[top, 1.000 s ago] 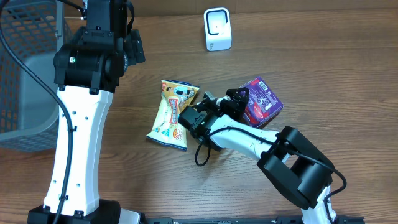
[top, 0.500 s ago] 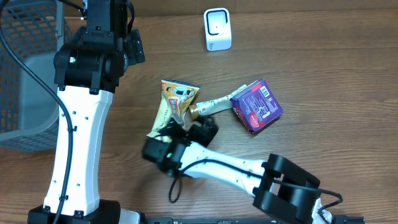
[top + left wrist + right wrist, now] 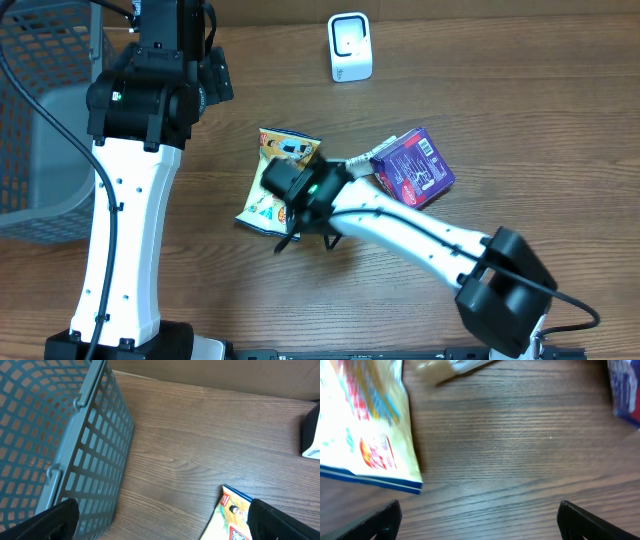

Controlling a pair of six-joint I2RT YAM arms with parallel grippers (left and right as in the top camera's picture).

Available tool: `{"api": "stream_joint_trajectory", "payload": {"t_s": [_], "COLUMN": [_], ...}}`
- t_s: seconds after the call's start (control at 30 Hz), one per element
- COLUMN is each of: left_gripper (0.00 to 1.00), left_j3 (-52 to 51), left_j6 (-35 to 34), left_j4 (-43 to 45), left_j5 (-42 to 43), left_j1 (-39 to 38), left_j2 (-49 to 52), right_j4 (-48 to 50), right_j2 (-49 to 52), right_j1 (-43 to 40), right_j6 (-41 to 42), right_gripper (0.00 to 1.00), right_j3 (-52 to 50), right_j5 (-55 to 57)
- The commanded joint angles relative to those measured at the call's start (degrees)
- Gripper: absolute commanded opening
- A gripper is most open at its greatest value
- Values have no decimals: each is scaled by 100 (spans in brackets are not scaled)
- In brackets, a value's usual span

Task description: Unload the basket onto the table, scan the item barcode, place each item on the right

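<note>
At the far left a grey mesh basket (image 3: 40, 150) stands well to the left of the yellow snack packet (image 3: 285, 148). The left arm (image 3: 130, 200) rises between basket and packet. Its left gripper (image 3: 162, 522) hangs above the bare wood to the packet's upper left, with the fingers spread as wide as they go and nothing between them.

The packet lies flat on the table (image 3: 560, 120). It carries a cartoon face and red and blue lettering, too small to read from here. The right gripper (image 3: 482, 520) hovers low over the packet's right edge, with the jaws wide apart and empty. Through its camera the printing is a blur.

Behind the packet and a little to its right, well apart, sits the white scanner (image 3: 350, 47), its face towards me.

Just right of the packet lies a slim, mostly white tube (image 3: 358, 161), reaching to the purple box (image 3: 415, 170). The box has white lettering I cannot make out and what looks like a barcode patch (image 3: 428, 150) near its upper corner.
</note>
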Motion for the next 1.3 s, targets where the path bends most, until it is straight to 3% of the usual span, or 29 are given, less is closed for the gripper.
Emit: {"api": "stream_joint_trajectory", "payload": {"t_s": [0.0, 0.17, 0.33, 0.5, 0.6, 0.73, 0.77, 0.97, 1.1, 1.27], "left_gripper": [100, 100, 100, 100, 100, 100, 100, 100, 100, 100], "left_j3": [-15, -15, -15, -15, -15, -15, -15, -15, -13, -13], "left_j6": [-92, -94, -98, -225, -223, -249, -247, -225, -221, -219], "left_j4": [-20, -28, -37, -33, -35, 52, 114, 330, 450, 479], "left_j5": [-127, -127, -127, -33, 170, 181, 179, 151, 157, 151], "left_j1": [22, 111, 127, 127, 127, 127, 127, 127, 127, 127], "left_j2": [-26, -26, -26, -26, -28, -28, -28, -28, -28, -28], "right_j4": [-61, 129, 892, 1690, 1980, 1882, 1519, 905, 570, 765], "right_j2": [-289, -501, -885, -1550, -1908, -2199, -2201, -1838, -1585, -1567], "right_j1": [-409, -1360, -2450, -3604, -4481, -6463, -7420, -9807, -10662, -10690], "right_j6": [743, 1062, 911, -356, -1252, -3080, -3397, -4365, -4833, -5453], "right_gripper": [100, 100, 100, 100, 100, 100, 100, 100, 100, 100], "right_j3": [76, 76, 210, 820, 1316, 2068, 2124, 1296, 166, -1338], "right_j5": [-999, -1502, -107, 981, 931, -404, -839, -3722, -5281, -6400]}}
